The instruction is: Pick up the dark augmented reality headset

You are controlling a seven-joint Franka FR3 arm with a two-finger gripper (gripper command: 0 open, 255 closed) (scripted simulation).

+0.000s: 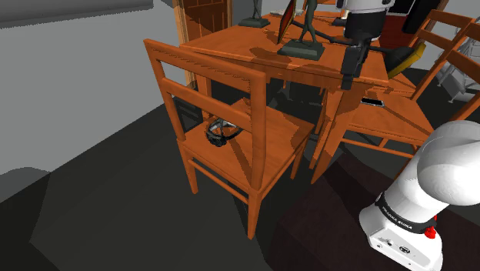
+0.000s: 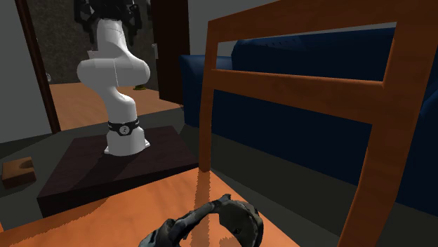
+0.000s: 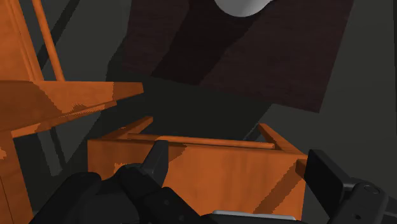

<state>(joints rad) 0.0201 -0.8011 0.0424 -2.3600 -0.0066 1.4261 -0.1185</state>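
Claw (image 1: 351,71) open, jaws apart, empty, hanging by the table (image 1: 246,42) corner; dark AR headset (image 1: 221,132) sits well below and away from it on a wooden chair seat (image 1: 269,148); risk: swinging over clips the chair backrest (image 1: 204,65) or table edge, jolting headset off.

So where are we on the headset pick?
Done: nothing yet. The dark, band-shaped augmented reality headset lies untouched on the seat of the orange wooden chair. In hand: the black two-finger gripper hangs open and empty by the edge of the orange wooden table, apart from that chair. Left: reach over, descend, close on the headset, lift.
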